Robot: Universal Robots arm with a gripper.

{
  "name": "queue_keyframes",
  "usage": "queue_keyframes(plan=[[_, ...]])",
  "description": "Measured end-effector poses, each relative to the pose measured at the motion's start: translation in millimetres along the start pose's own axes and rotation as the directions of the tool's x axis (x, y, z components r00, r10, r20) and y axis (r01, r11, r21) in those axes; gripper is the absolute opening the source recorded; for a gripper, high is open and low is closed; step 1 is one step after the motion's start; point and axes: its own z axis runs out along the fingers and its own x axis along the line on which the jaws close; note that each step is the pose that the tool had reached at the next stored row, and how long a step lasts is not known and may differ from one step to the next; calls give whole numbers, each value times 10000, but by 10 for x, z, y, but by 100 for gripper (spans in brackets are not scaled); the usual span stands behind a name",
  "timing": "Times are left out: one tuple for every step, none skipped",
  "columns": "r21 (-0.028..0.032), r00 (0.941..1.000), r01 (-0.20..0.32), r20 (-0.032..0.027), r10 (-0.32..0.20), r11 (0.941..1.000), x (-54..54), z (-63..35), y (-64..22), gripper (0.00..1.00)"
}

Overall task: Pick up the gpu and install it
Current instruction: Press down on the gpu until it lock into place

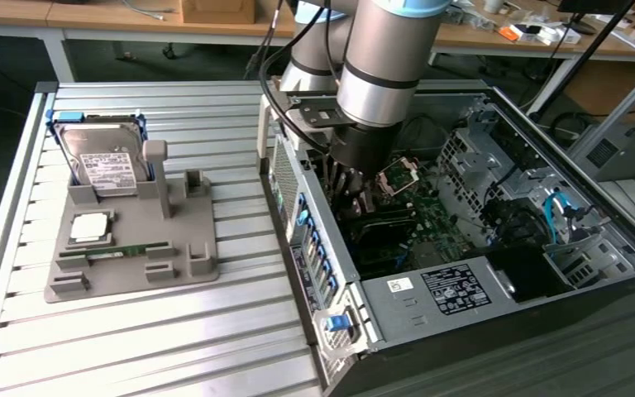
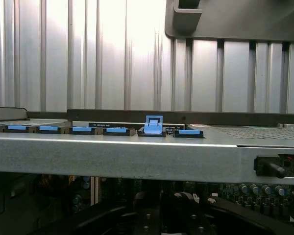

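Pickup half looks done, seating not confirmed yet

Starting nearest in the exterior view: silver metal power supply cover with the white label, then a row of blue plastic slot clips along the edge of the open black and silver computer case. Deeper in, the robot's black gripper, pressed together, sunk low over the green motherboard. Can't say for sure what's pinched, if anything, but a dark flat strip right under it looks like the gpu, at or in its slot. Off to the exterior view's left, grey plastic parts holder with the silver boxy hard drive and the narrow green memory stick, no card left on it. Guessing just the final push remains.
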Motion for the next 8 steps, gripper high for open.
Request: queue_keyframes(plan=[[-1,10000,-1,-1,1,10000,0,0,0,11],[-1,10000,0,-1,0,10000,0,0,0,11],[0,10000,0,0,0,10000,0,0,0,11],[0,10000,0,0,0,10000,0,0,0,11],[-1,10000,0,-1,0,10000,0,0,0,11],[0,10000,0,0,0,10000,0,0,0,11],[0,10000,0,0,0,10000,0,0,0,11],[-1,10000,0,-1,0,10000,0,0,0,11]])
